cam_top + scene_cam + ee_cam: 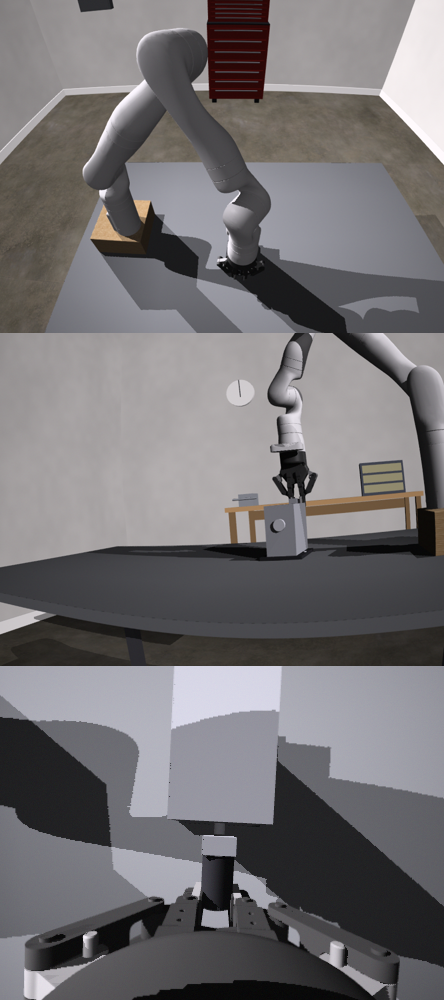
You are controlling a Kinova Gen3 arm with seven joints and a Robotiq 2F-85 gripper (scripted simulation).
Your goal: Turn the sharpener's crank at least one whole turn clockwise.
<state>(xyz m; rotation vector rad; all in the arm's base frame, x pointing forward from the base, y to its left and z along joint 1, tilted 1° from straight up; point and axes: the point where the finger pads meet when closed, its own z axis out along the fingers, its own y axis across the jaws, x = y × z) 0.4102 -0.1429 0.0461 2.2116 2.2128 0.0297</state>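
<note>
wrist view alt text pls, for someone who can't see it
Looking down from the wrist, the gripper is shut on the dark knob of the sharpener's crank. Beyond it stands the grey sharpener body, with hard shadows across the table.

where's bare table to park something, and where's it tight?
Bare table: the wide stretch right of the gripper, and the strip between the wooden base block and the near edge. Tight: around the sharpener, where the fingers are shut on the crank knob.
</note>
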